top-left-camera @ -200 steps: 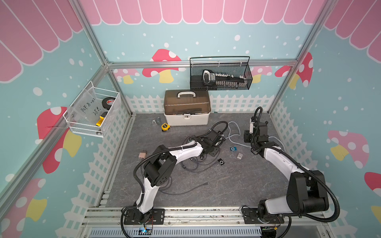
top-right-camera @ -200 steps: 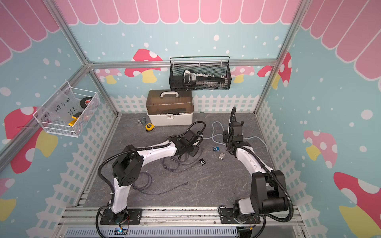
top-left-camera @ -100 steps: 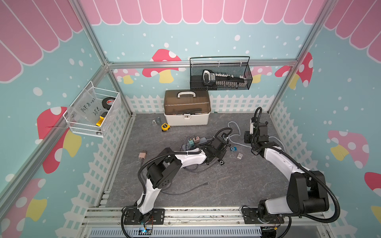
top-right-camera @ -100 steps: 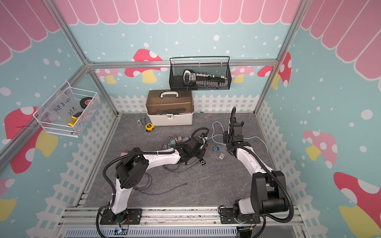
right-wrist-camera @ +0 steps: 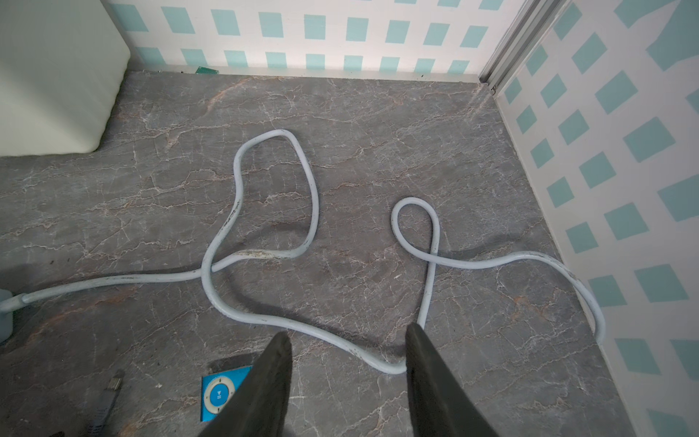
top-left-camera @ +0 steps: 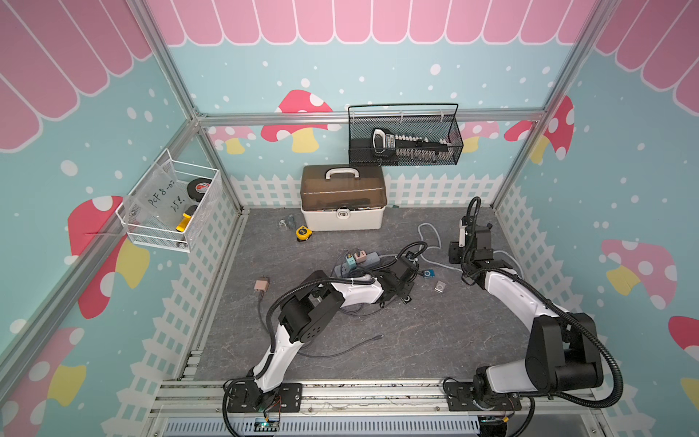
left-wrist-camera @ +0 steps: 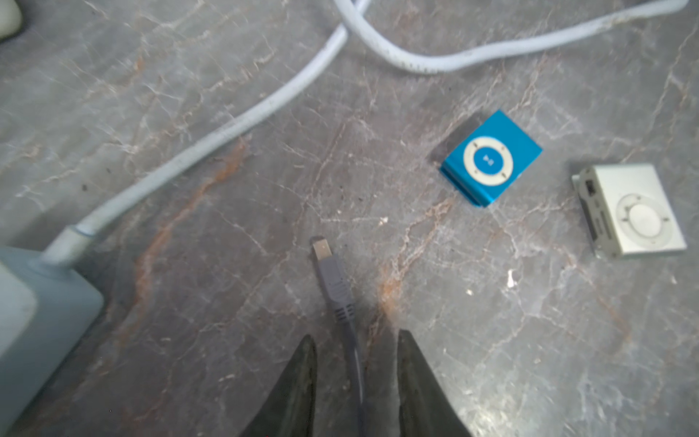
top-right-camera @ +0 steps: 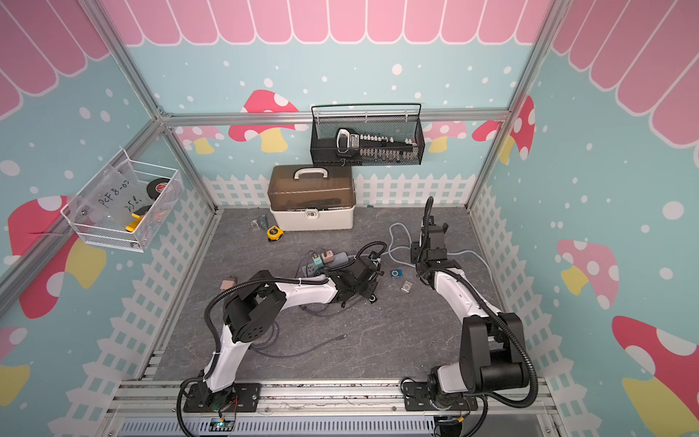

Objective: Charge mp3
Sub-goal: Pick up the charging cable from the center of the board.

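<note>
The grey marbled floor (top-left-camera: 435,340) is left largely bare toward the front rail, while its back edge is taken up by the toolbox (top-left-camera: 342,200). The power strip (left-wrist-camera: 38,310) is seen beside the left gripper (left-wrist-camera: 355,336), and its white cord (right-wrist-camera: 261,318) is looped toward the right wall. The right gripper (right-wrist-camera: 346,336) is held over that cord with its jaws spread. The left jaws are also spread, with the grey cable running between them and a gap visible on each side. The blue mp3 (left-wrist-camera: 490,158) is laid flat, with bare floor between it and the cable's plug (left-wrist-camera: 331,276). The silver mp3 (left-wrist-camera: 635,212) is set just beside the blue one, apart from it.
</note>
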You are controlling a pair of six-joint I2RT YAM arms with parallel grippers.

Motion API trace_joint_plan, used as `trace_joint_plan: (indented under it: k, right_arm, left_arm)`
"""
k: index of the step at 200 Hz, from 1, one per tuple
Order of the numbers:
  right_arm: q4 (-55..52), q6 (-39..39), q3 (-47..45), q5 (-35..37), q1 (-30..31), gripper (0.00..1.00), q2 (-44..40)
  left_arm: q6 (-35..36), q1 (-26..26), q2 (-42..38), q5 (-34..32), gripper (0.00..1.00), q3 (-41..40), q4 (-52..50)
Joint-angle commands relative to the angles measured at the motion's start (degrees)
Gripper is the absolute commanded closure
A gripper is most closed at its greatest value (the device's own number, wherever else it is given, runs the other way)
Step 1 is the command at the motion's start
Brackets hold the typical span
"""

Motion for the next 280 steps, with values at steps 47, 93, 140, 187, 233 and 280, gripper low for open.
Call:
trace_joint_plan:
  k: [47, 93, 140, 187, 233, 280]
  right_arm:
    - [-0.71, -0.13, 0.82, 0.87, -0.61, 0.55, 1.36]
    - [-0.71, -0.47, 1.67, 0.11, -0.71, 0.56, 2.09]
    - [1.09, -5.13, 1.52, -4.15, -0.74, 0.57, 2.44]
    - [11.45, -17.67, -2.59, -19.25, -1.12, 0.62, 0.51]
    - [15.29, -37.64, -7.07, -42.95, -1.58, 0.7, 0.57]
    - [11.14, -46.1, -7.73, -64.06, -2.86, 0.7, 1.74]
  left_arm:
    - [-1.42, -1.56, 3.45, -3.12, 0.91, 2.25, -5.04]
    - [1.35, -0.83, 4.02, -0.27, 1.0, 3.15, -6.1]
    - [6.23, 2.37, -0.65, 6.25, 1.0, 1.71, -7.11]
    - [14.49, 6.39, -8.97, 20.21, 1.0, 0.01, -12.58]
    - [20.15, 8.91, -12.82, 29.21, 1.0, 0.75, -19.28]
    - [25.14, 10.73, -17.01, 31.96, 1.0, -0.09, -24.15]
